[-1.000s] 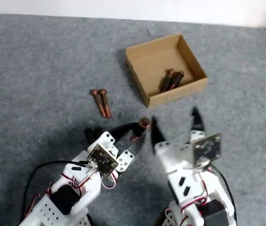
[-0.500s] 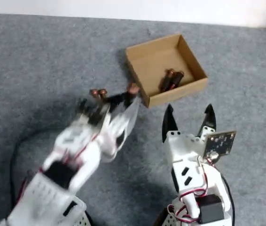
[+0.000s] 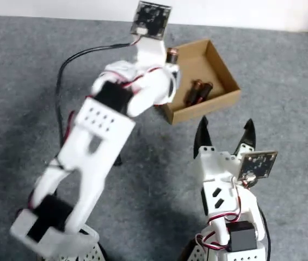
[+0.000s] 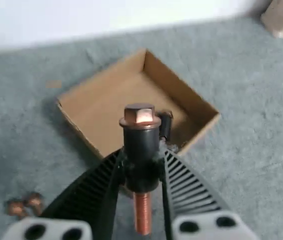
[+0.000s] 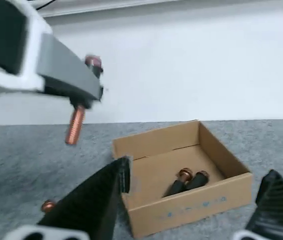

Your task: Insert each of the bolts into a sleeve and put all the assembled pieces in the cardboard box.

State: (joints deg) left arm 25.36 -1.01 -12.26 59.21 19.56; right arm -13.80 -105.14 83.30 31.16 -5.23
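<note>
Grey carpet-like matting (image 3: 23,70) covers the table, with a white wall (image 5: 206,60) behind it. From my station, the left arm (image 3: 94,147) is the biggest thing in the high view, stretched out long across the mat toward the cardboard box (image 3: 203,111). The right arm (image 3: 227,201) sits folded closer to its base. Its right gripper (image 3: 225,128) is spread wide with nothing between the fingers, and the tips point at the box's near wall without touching it.

The box stands open-topped on the mat, and two assembled pieces (image 3: 197,91) lie side by side on its floor against the near wall.

The left gripper (image 4: 141,167) is pinching a black sleeve (image 4: 141,145) around its middle and holding it upright, well above the mat. A copper bolt sits through the sleeve, with the bolt head (image 4: 139,115) on top and the threaded shank (image 4: 141,215) hanging out below. From above, that piece is at the box's side wall nearest the left arm. I cannot tell whether it is over the inside or just outside.

Two loose bolts (image 4: 24,206) lie together on the mat, apart from the box.
</note>
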